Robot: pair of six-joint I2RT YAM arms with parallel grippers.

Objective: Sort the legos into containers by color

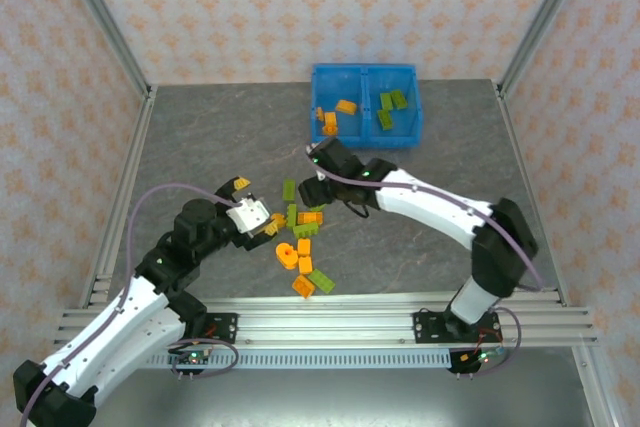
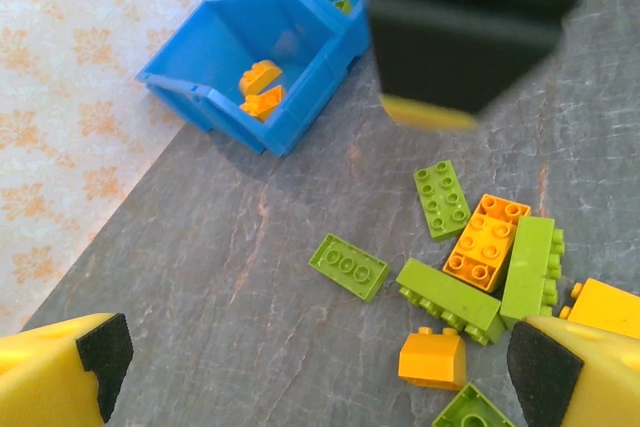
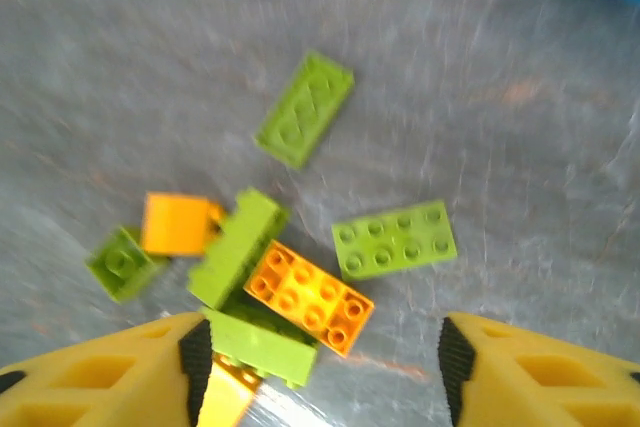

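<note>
Orange and olive-green legos [image 1: 301, 232] lie in a loose pile mid-table. The blue bin [image 1: 366, 73] stands at the back; its left compartment [image 2: 262, 87] holds orange bricks, its right one [image 1: 394, 109] green bricks. My right gripper [image 3: 325, 367] hovers open over the pile, an orange oblong brick [image 3: 308, 297] and a green brick [image 3: 262, 342] lying between its fingers, a flat green brick [image 3: 394, 239] just beyond. My left gripper [image 2: 315, 387] is open at the pile's left edge, with bare table, a green plate [image 2: 349, 266] and a small orange brick [image 2: 433, 358] ahead of it.
The right arm's black wrist [image 2: 460, 27] hangs above the pile in the left wrist view. Patterned walls with metal posts [image 1: 102, 17] close the table's back and sides. Grey tabletop [image 1: 200, 137] lies bare left of the bin.
</note>
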